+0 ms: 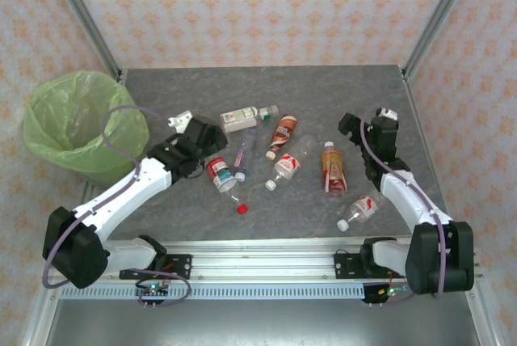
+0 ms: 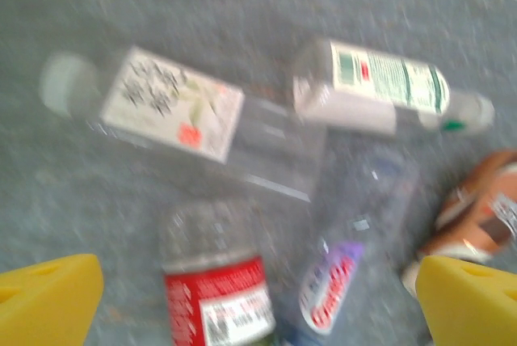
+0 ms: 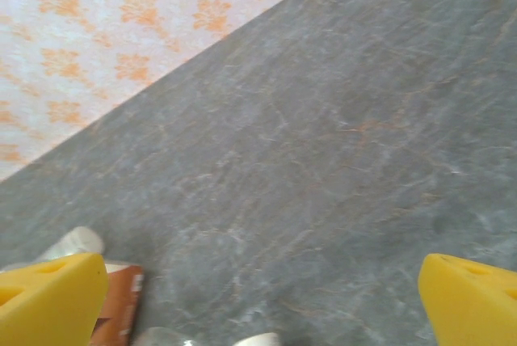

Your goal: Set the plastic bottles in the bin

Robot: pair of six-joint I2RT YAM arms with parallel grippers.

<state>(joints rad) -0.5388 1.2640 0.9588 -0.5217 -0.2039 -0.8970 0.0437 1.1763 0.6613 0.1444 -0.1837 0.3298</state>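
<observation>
1. The grey table [image 1: 323, 87] stood between patterned walls. Clock directions below are read from its centre in the overhead view, with 12 at the far wall.
2. The bin [image 1: 56, 140], lined with a lime-green bag, stood at 9 o'clock by the table's left edge, well apart from the bottles.
3. The left arm [image 1: 121, 192] reached in from 7 o'clock. The left gripper [image 1: 212, 140] hung over the left end of the bottle cluster with its jaws released wide. In the wrist view its yellow fingers [image 2: 48, 297] stood on either side of the bottles and grasped nothing.
4. The right arm [image 1: 412, 200] rose from 5 o'clock to about 3 o'clock. The right gripper [image 1: 359, 124] also had its jaws spread wide, with bare table between them.
5. The plastic bottles [image 1: 284, 166] all lay on their sides on the table around the centre.
   - A white-green bottle [image 1: 241, 118] lay at 11 o'clock.
   - A white-labelled bottle [image 2: 170, 107] lay just beside it, under the left gripper.
   - A brown bottle [image 1: 281, 133] lay at 12 o'clock.
   - A purple bottle [image 1: 242, 156] and a red bottle [image 1: 220, 175] lay near each other at 9 o'clock.
   - Another brown bottle [image 1: 332, 170] lay at 3 o'clock.
   - A red-and-white bottle [image 1: 359, 213] lay at 4 o'clock.
6. A red cap [image 1: 241, 208] lay at 7 o'clock, on the red bottle's neck.
</observation>
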